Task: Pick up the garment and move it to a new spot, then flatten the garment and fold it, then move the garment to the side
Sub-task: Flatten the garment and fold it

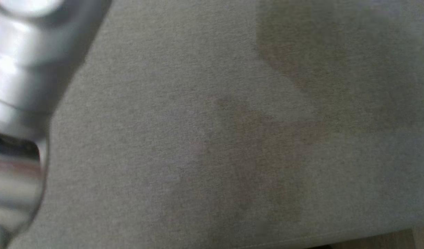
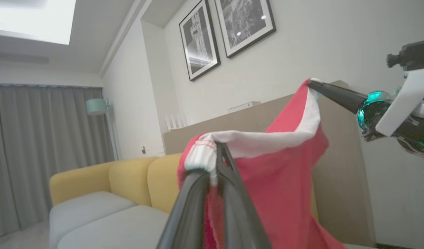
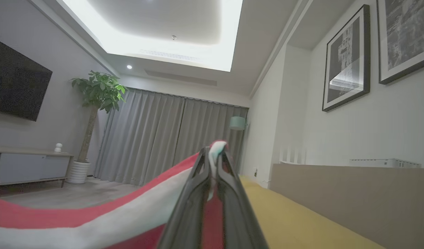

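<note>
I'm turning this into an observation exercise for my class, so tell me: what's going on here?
The robot is holding a red fabric garment with a white band up in the air, spread between its two arms. The left end effector is shut on the garment's white ribbed edge, and the right end effector is shut on another corner. The cloth hangs down between them, with a yellow-backed, grey-cushioned sofa behind it. The garment is not yet laid flat or folded.

Both claws are pinching tight.
The left claw (image 2: pixel 220 147) is clamping the garment (image 2: pixel 281 180) at its white band; the right claw (image 3: pixel 213 154) is gripping another edge, well apart, while a pale forearm (image 1: pixel 15 86) is showing at the head view's left.
</note>
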